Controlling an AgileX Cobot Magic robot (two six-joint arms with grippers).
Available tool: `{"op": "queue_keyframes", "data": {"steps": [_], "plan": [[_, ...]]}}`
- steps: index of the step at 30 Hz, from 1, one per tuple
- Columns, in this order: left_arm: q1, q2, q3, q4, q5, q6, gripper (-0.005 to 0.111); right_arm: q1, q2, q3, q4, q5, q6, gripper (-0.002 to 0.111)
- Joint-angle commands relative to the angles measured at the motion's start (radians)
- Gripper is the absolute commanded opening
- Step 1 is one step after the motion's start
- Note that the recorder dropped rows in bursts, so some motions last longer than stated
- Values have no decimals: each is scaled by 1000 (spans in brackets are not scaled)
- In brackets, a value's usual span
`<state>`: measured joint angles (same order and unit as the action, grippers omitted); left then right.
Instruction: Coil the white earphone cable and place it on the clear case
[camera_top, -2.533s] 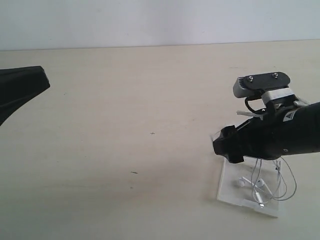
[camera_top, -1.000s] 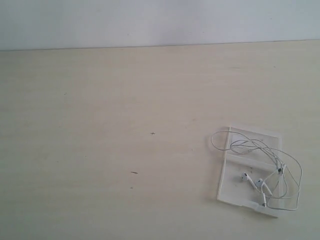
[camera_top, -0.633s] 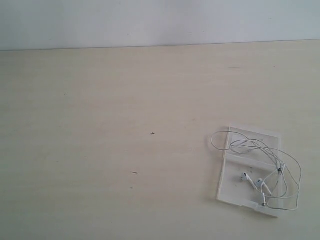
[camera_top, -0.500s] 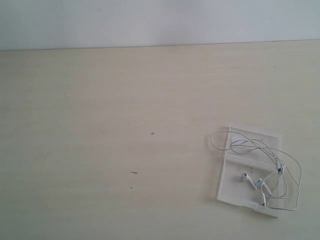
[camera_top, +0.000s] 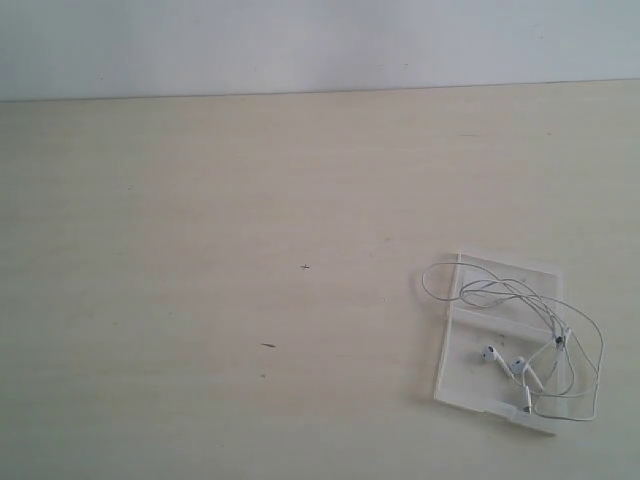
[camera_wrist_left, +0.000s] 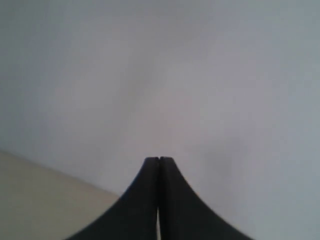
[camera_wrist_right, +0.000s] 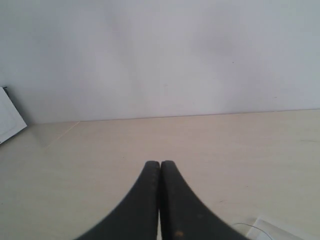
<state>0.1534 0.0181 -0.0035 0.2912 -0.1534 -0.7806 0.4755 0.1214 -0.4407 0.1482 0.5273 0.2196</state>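
Both left gripper (camera_wrist_left: 159, 161) and right gripper (camera_wrist_right: 160, 163) are shut, empty; the white earphone cable (camera_top: 556, 340), laid on the clear case (camera_top: 500, 272), is seen nearer the right.

My view: pale cream table (camera_top: 200, 200) with a few dark specks; grey-white wall (camera_top: 300, 40); white earphone cable (camera_top: 519, 364); clear case (camera_top: 470, 385), transparent with whitish edges; left gripper (camera_wrist_left: 159, 161) and right gripper (camera_wrist_right: 160, 163), both matte black.

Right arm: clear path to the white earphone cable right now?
Likely yes: the white earphone cable lies uncovered on the clear case, nothing beside it; the right gripper, shut, needs opening first.
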Motion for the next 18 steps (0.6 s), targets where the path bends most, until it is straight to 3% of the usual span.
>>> {"op": "queue_keyframes", "data": {"steps": [1, 8, 18], "plan": [[1, -11, 4, -313, 135, 404, 0, 2, -3, 4, 4, -7, -9, 0], [1, -13, 4, -300, 239, 411, 0, 2, -3, 4, 4, -7, -9, 0], [1, -13, 4, -300, 242, 411, 0, 2, -3, 4, 4, -2, -9, 0]]}}
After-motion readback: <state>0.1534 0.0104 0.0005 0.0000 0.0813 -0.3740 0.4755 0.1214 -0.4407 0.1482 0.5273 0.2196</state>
